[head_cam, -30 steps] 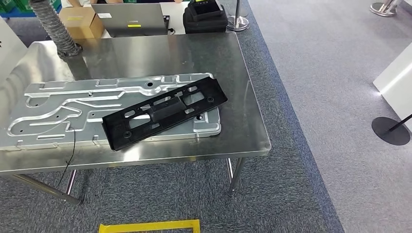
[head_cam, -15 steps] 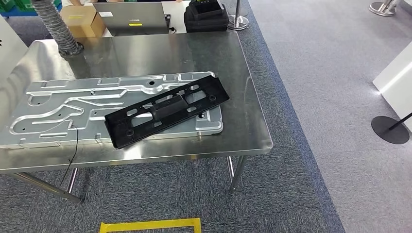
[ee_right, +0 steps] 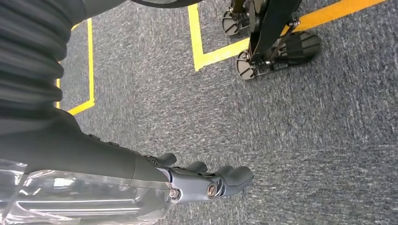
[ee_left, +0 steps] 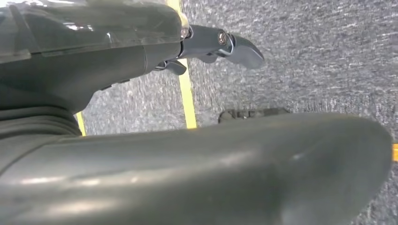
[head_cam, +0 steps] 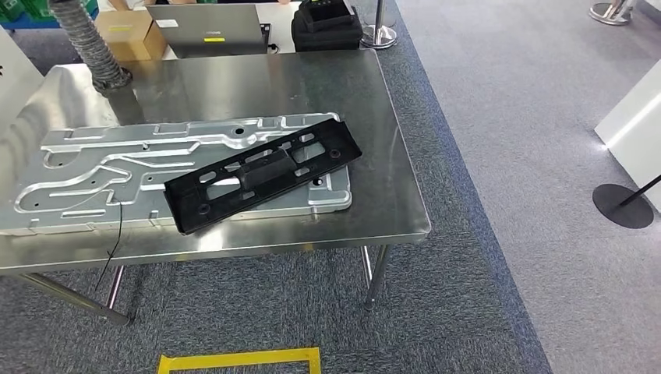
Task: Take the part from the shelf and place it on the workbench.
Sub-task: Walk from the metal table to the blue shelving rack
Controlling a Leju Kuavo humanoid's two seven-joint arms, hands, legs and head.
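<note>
The black part (head_cam: 263,179) lies askew across the metal plate (head_cam: 93,183) on the bench (head_cam: 390,210); a bump could slide it. Left robot hand (ee_left: 220,44) and right robot hand (ee_right: 206,183) hang with fingers apart, holding nothing.

No text is legible on the cardboard box (head_cam: 129,35) or the laptop (head_cam: 206,29).

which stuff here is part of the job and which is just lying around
Job:
black part, lying across the silver plate
steel workbench
left hand and right hand, both hanging over the carpet, holding nothing

Lying about:
silver plate
cardboard box
laptop
grey hose
black case
yellow floor tape
</note>
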